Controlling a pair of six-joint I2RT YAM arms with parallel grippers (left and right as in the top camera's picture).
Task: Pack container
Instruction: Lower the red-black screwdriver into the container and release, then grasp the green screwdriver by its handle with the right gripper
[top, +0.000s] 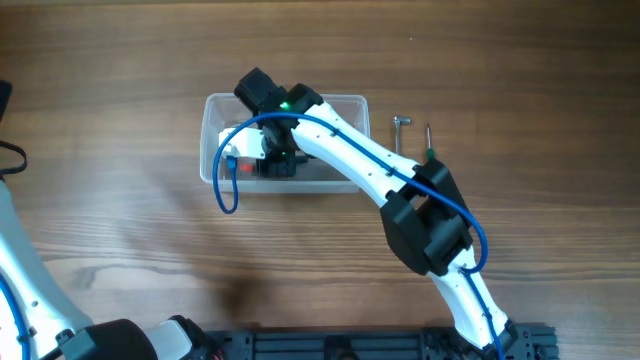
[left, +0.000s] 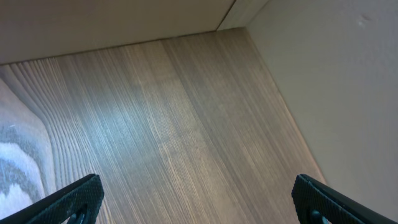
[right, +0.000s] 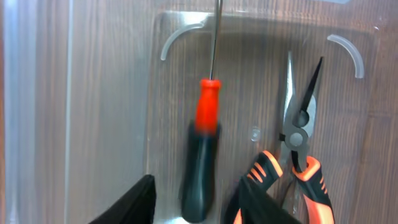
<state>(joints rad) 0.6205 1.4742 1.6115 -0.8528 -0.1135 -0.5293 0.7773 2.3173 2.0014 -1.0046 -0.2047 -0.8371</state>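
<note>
The clear plastic rectangular container (top: 213, 120) sits on the wooden table (top: 120, 80). Inside it, the right gripper (right: 198, 180), fingers apart, straddles a red-and-black-handled screwdriver (right: 200, 155). A crooked lift could drag it onto the orange-handled pliers (right: 298, 149). The left gripper (left: 199, 202) hangs spread wide.

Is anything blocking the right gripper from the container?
Nothing visible. The right gripper hangs open over the container, its fingers straddling a screwdriver lying inside beside pliers.

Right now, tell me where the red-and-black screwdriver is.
The screwdriver lies inside the clear container, just left of the needle-nose pliers in the right wrist view.
</note>
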